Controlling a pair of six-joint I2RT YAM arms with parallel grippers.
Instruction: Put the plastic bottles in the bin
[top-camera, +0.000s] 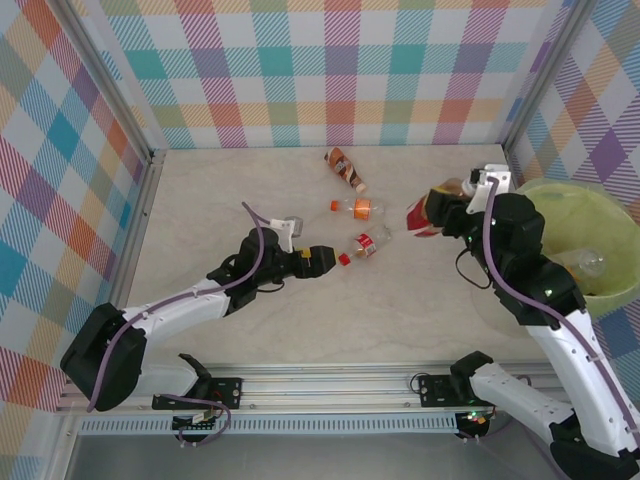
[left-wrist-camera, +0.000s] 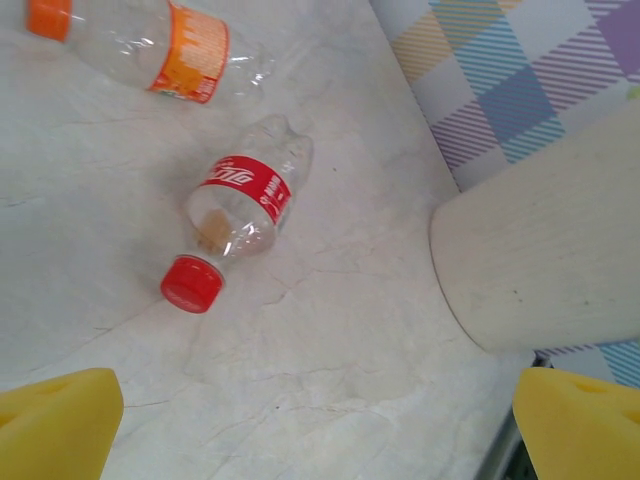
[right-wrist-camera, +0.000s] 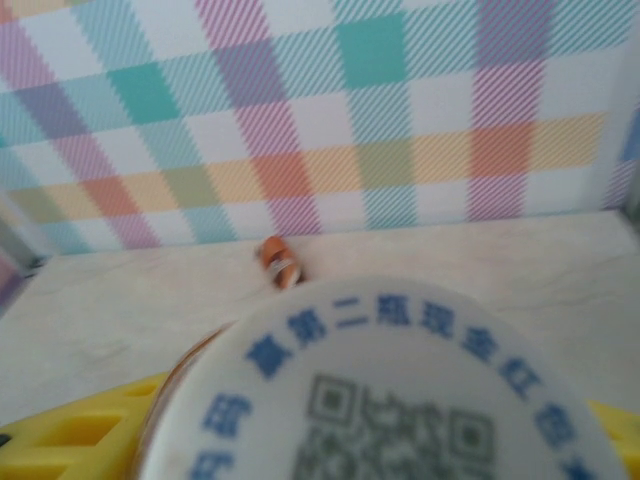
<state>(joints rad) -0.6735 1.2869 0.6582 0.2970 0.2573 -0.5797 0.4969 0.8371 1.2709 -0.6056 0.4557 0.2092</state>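
Three plaid walls (top-camera: 340, 70) enclose a pale marbled tabletop (top-camera: 230, 180); bottles (top-camera: 365, 243) lie scattered.

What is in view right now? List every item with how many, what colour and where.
Loose bottles: three, clear, lying on the table; brown-labelled one farthest, orange-labelled one in the middle, red-capped one nearest.
Held bottle: one, red label, in the right pincer.
Bottle in bin: one, clear, inside the bin.
Bin: one, pale yellow-green, table's right edge.
Table: one, pale, marbled.
Walls: three, pastel checks, around the table.
Left pincer: one, yellow pads, open, beside the red-capped one.
Right pincer: one, yellow pads, closed on the held bottle.
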